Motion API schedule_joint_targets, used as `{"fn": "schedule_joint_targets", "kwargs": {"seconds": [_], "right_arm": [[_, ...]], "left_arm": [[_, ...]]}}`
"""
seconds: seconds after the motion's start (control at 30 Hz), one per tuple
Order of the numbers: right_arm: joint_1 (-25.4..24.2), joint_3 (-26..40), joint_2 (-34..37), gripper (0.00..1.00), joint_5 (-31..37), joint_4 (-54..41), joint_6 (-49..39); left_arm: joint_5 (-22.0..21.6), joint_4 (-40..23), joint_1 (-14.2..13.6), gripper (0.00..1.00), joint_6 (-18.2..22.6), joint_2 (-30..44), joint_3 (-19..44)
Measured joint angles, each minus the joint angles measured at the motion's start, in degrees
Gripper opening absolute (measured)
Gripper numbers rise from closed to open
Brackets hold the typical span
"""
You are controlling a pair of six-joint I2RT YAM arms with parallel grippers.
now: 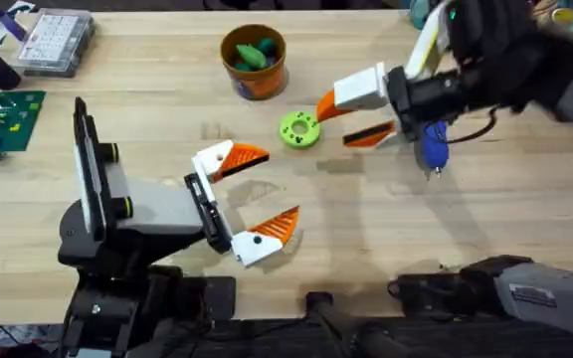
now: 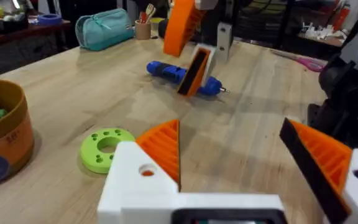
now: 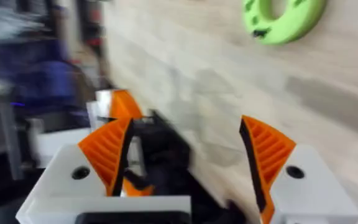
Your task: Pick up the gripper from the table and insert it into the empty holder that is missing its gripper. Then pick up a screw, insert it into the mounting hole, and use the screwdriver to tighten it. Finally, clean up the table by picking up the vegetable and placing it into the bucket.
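We judge cleanup step in hand: right pincer (image 1: 354, 119) wide, empty, beside green ring (image 1: 299, 129) on counter (image 1: 485, 219); left pincer (image 1: 255, 191) wide (idle)

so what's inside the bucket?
The bucket holds green and teal toy pieces; anything beneath them is covered. The bright green ring lies outside on the table.

No legible txt (bucket label blurred)

Even bright light, soft shadows on the table (image 1: 366, 229), right-wrist motion blur.
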Motion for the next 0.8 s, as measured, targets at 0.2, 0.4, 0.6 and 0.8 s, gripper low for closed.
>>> {"fn": "schedule_joint_targets", "kwargs": {"seconds": [0.2,0.4,0.6,0.8], "right_arm": [[4.0,14.4,2.7,0.995,17.1,-16.1,-14.2],[8.6,23.9,8.8,0.995,29.3,-24.4,-21.5],[14.4,28.7,14.6,0.995,37.1,-26.5,-24.0],[18.9,29.3,17.6,0.995,42.7,-26.6,-24.8]], "left_arm": [[0.0,0.0,0.0,0.987,0.0,0.0,0.0],[0.0,0.0,0.0,0.987,0.0,0.0,0.0],[0.0,0.0,0.0,0.987,0.0,0.0,0.0],[0.0,0.0,0.0,0.986,0.0,0.0,0.0]]}}
